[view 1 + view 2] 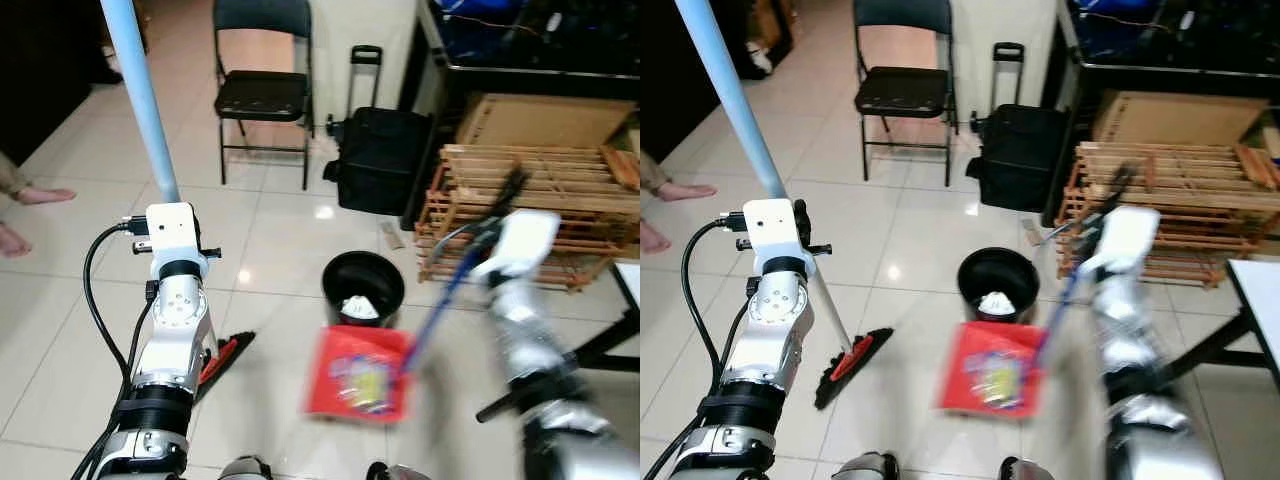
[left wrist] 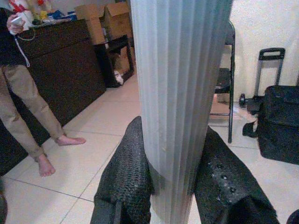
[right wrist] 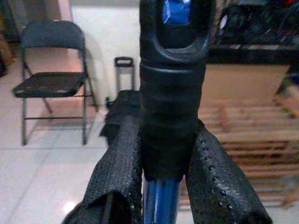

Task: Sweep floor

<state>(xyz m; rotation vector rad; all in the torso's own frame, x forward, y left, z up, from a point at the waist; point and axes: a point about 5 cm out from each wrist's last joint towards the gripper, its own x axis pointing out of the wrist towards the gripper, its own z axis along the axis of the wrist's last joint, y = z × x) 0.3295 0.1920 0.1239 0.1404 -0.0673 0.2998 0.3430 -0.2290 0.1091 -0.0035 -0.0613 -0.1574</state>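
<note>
1. Left gripper [image 2: 170,186] clamps the broom's pale blue pole [image 2: 180,93]; both black fingers [image 2: 128,177] press against its sides in the left wrist view.
2. From the head, the pole [image 1: 735,100] rises up and away past the left wrist and slants down below it to the broom head [image 1: 852,366], red and black, resting on the tile floor [image 1: 910,240] just right of the left arm.
3. Right gripper [image 3: 163,186] is closed on the black grip [image 3: 173,93] of the dustpan handle; a blue shaft shows between the fingers [image 3: 212,182] beneath the grip.
4. Blue handle [image 1: 445,300] runs from the right gripper down and toward the robot's left to the red dustpan [image 1: 358,385], which sits low between the two arms, blurred.
5. Dustpan carries colourful litter [image 1: 362,382], yellowish and mixed; detail too blurred to name.
6. Black bin [image 1: 363,285] stands just beyond the dustpan, its near rim close to the pan's far edge; something white lies inside it.
7. Broom head lies to the left of the dustpan, apart from it.
8. Right arm and its wrist are motion-blurred in both head views.
9. Surroundings: black folding chair [image 1: 262,90] far back, black trolley bag [image 1: 380,155] right of it, wooden slatted crate [image 1: 535,205] behind the right arm.
10. Person's bare feet [image 1: 35,195] at the far left edge; in the left wrist view the person [image 2: 23,93] stands beside a dark cabinet, in tan trousers.
</note>
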